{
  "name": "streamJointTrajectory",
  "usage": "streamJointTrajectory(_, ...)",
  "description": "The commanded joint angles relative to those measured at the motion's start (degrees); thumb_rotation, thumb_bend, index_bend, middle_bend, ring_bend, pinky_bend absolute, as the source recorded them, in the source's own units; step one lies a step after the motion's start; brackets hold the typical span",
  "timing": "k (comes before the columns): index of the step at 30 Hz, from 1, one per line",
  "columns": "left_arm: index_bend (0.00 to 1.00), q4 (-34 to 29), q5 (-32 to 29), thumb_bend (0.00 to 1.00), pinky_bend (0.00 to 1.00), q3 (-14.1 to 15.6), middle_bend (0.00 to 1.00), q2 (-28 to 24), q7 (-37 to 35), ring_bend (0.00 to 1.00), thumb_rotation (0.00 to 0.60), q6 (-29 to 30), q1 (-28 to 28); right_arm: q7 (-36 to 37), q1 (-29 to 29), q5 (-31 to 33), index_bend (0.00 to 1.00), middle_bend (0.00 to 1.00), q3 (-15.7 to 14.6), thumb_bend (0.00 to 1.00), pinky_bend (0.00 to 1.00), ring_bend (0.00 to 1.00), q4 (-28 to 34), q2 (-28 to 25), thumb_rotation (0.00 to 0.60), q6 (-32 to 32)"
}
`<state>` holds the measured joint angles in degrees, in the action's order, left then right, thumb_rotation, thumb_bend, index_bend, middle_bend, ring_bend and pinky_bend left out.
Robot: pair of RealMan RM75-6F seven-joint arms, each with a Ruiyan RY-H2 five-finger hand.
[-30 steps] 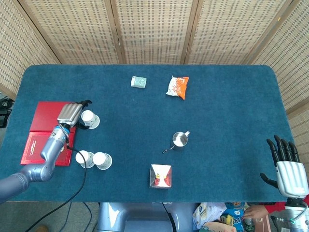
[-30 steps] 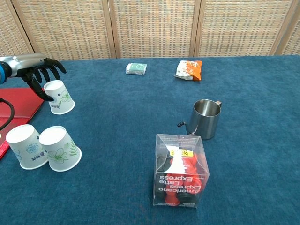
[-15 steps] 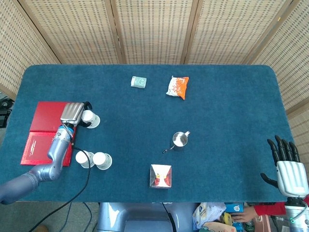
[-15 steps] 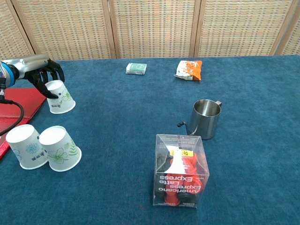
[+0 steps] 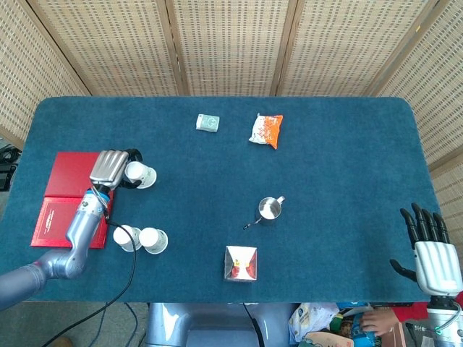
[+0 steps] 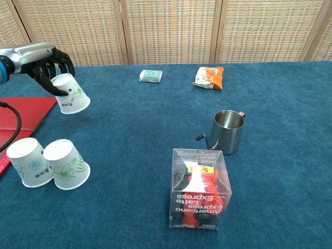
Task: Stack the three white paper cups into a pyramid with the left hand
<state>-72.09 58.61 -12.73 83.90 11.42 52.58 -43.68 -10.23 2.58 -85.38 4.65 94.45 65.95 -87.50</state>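
Cup [image 6: 71, 93] gripped by left hand [image 6: 45, 65] is upside-down, tilted.

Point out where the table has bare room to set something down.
Bare cloth lies right of the steel cup to the table edge, and between the held cup and steel cup. Crowded: the cup pair beside the red folder.

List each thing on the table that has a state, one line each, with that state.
Held cup: upside down, tilted, gripped by the left hand.
Two base cups: upside down, side by side on the table.
Steel pitcher: upright.
Clear box: standing, closed.
Right hand: open, holding nothing.
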Motion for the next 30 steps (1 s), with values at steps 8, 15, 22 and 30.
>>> streamJointTrajectory(8,0.4,-25.47,17.6,0.23,0.41,5.15,0.48,-18.77,-6.11,0.49,0.6,7.31,6.37,-0.39,-0.03,-0.27,0.0,0.0,-0.23,0.0,0.0,0.0,0.14,0.15,0.6,-0.09)
streamJointTrajectory(15,0.4,-30.33,26.94,0.23,0.41,10.27,0.48,-25.07,-12.04,0.49,0.6,7.4,9.02,0.21,-0.26,-0.71,0.0,0.0,-0.46,0.0,0.0,0.0,0.07,-0.06,0.6,-0.47)
streamJointTrajectory(22,0.4,-29.58,32.85,0.23,0.41,13.5,0.48,-25.69,-15.47,0.49,0.6,7.06,9.72,0.53,-0.24,-0.83,0.0,0.0,-0.38,0.0,0.0,0.0,0.2,-0.22,0.6,-0.58)
streamJointTrajectory(30,0.4,-28.81,31.69,0.23,0.41,13.19,0.48,-25.22,-14.36,0.49,0.6,6.76,10.0,0.75,-0.23,-0.62,0.0,0.0,-0.31,0.0,0.0,0.0,0.14,-0.3,0.6,-0.51)
